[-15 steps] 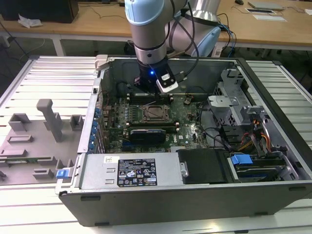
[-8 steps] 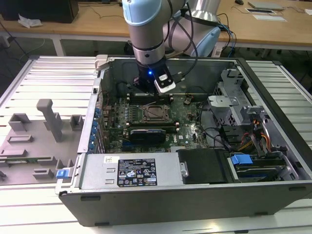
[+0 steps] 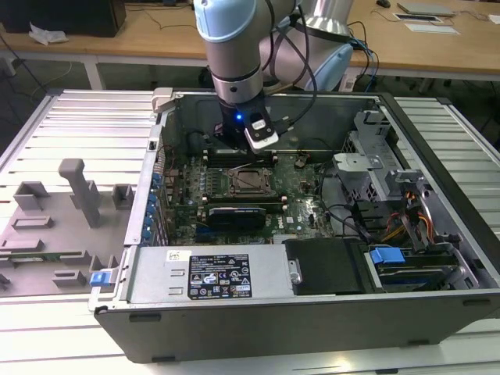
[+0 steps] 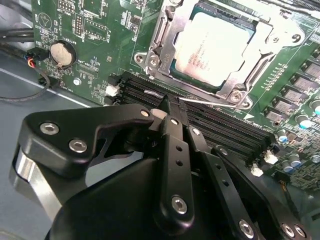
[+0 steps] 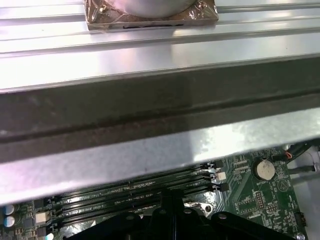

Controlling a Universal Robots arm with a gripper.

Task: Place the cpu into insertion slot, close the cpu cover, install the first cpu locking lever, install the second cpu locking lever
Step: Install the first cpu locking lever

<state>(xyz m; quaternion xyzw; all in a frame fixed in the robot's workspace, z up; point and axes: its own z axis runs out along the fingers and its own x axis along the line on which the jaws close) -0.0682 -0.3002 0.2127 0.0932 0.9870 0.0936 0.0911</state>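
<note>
The cpu (image 4: 215, 47), print unreadable, lies flat within the closed cpu cover (image 4: 162, 31); beside it the end effector (image 4: 168, 105) is pinched narrow.

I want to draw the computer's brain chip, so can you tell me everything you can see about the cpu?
The cpu is a small flat square chip with a pale silvery-grey metal top carrying faint print. It lies flat in the insertion slot on the green board, with the silvery cpu cover framing its edges. The gripper is beside it over the black memory slots, not touching it.
</note>
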